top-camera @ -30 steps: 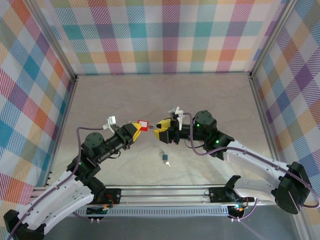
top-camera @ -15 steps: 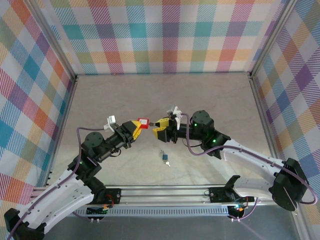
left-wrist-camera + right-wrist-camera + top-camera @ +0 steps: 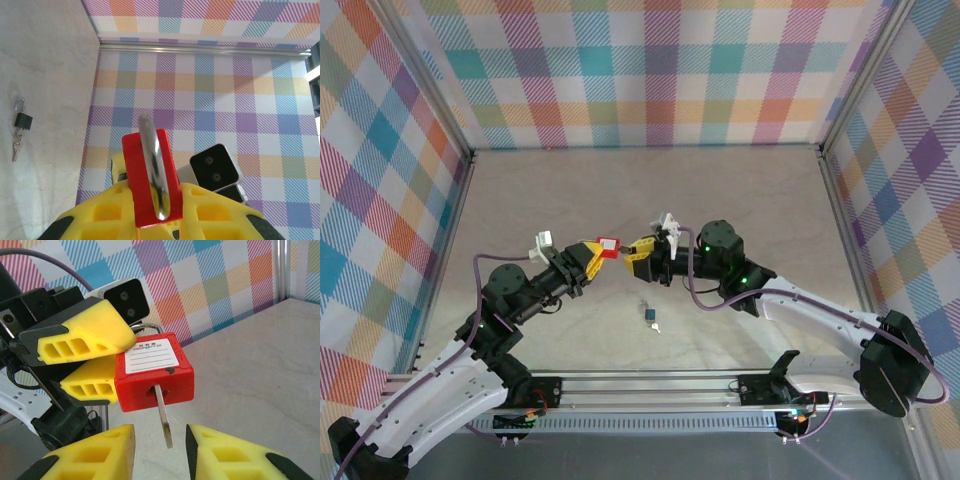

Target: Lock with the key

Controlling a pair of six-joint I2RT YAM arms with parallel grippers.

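Right gripper [image 3: 632,256] has closed in leftward on the red padlock [image 3: 154,371], held mid-table by the left gripper [image 3: 596,256]; key [image 3: 164,422] inserted, jaws narrowly astride it, ungripped; turning remains.

The bench [image 3: 620,190] is a pale, faintly veined surface. One small dark padlock [image 3: 649,314] lies flat on it, with a little key [image 3: 656,327] at its near end. It lies toward the arm bases from the left pincer [image 3: 597,256] and the right pincer [image 3: 638,258], closer to the right one and apart from both.
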